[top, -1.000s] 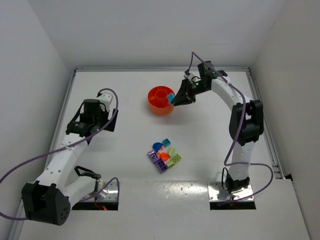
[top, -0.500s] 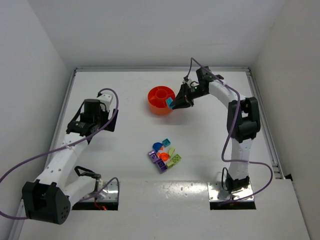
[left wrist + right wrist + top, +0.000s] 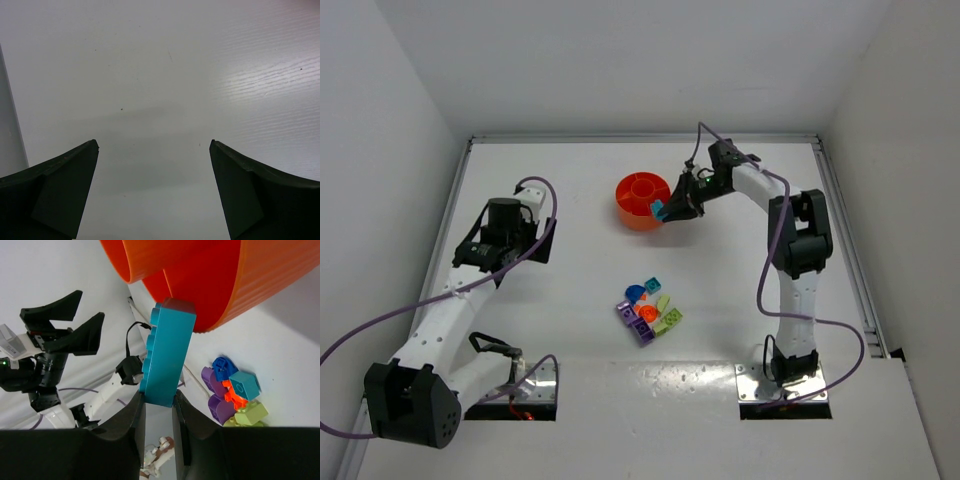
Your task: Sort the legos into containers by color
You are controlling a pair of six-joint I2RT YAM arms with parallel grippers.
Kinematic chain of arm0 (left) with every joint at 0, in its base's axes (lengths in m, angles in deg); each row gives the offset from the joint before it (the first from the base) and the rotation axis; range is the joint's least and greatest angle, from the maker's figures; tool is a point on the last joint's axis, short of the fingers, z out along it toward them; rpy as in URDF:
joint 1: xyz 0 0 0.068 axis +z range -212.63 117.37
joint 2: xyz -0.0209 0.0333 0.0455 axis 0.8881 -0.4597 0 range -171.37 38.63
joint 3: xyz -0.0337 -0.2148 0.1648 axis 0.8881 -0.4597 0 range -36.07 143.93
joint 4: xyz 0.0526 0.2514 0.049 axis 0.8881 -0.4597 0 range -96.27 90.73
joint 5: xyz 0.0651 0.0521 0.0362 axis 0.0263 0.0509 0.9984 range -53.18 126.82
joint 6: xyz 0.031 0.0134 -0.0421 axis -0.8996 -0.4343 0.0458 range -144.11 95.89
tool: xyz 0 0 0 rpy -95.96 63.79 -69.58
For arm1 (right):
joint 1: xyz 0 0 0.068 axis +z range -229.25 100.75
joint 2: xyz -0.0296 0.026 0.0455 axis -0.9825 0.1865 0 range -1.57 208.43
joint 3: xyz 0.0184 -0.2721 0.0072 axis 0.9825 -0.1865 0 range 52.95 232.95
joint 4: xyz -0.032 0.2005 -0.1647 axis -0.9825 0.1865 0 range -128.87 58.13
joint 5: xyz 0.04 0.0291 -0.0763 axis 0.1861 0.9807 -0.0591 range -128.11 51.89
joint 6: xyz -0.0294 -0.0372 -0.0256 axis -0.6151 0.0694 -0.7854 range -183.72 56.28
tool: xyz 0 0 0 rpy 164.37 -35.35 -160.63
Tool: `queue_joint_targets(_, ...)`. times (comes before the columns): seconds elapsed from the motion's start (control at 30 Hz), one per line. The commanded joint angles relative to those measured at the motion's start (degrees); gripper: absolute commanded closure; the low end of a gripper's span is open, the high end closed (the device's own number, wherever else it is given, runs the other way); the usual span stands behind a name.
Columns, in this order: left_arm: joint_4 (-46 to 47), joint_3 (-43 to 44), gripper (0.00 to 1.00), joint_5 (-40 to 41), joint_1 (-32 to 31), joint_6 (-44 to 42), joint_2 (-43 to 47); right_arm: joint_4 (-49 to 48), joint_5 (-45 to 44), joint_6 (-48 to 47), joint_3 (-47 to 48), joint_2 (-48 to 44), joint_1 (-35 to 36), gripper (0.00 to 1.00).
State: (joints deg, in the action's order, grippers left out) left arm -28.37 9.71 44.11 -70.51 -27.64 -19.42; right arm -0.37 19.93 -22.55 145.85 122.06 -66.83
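Observation:
The round orange tray (image 3: pixel 630 213) stands at the back middle of the table; its rim and wall fill the top of the right wrist view (image 3: pixel 260 275). My right gripper (image 3: pixel 667 209) is shut on a teal brick (image 3: pixel 167 352), held at the tray's right edge (image 3: pixel 658 209). A pile of legos (image 3: pixel 649 308), purple, blue, orange, teal and yellow-green, lies at mid table; it also shows in the right wrist view (image 3: pixel 235 397). My left gripper (image 3: pixel 154 165) is open and empty over bare table at the left (image 3: pixel 498 250).
White walls close in the table on three sides. A metal rail (image 3: pixel 850 250) runs along the right edge. Purple cables loop from both arms.
My right gripper has moved a little left and down with the teal brick, closer to the tray's right rim. The left arm has not moved.

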Motion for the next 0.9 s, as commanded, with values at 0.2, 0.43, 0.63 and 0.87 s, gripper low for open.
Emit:
queue_joint_targets(0.2,0.54,0.10,0.00,0.71,0.50,0.98,-0.41,-3.78,2.87,2.86,4.83,1.00,-0.82,0.84)
queue_joint_targets(0.43,0.54,0.10,0.00,0.71,0.50,0.98,-0.41,-6.85,4.71,5.32,5.97,1.00,-0.82,0.47)
queue_joint_targets(0.63,0.54,0.10,0.00,0.71,0.50,0.98,-0.41,-8.70,7.08,4.90,6.50,0.30,-0.82,0.41)
queue_joint_targets(0.87,1.06,-0.43,0.00,0.71,0.50,0.98,1.35,15.27,-11.13,-29.64,15.29,-7.68,0.23,0.54)
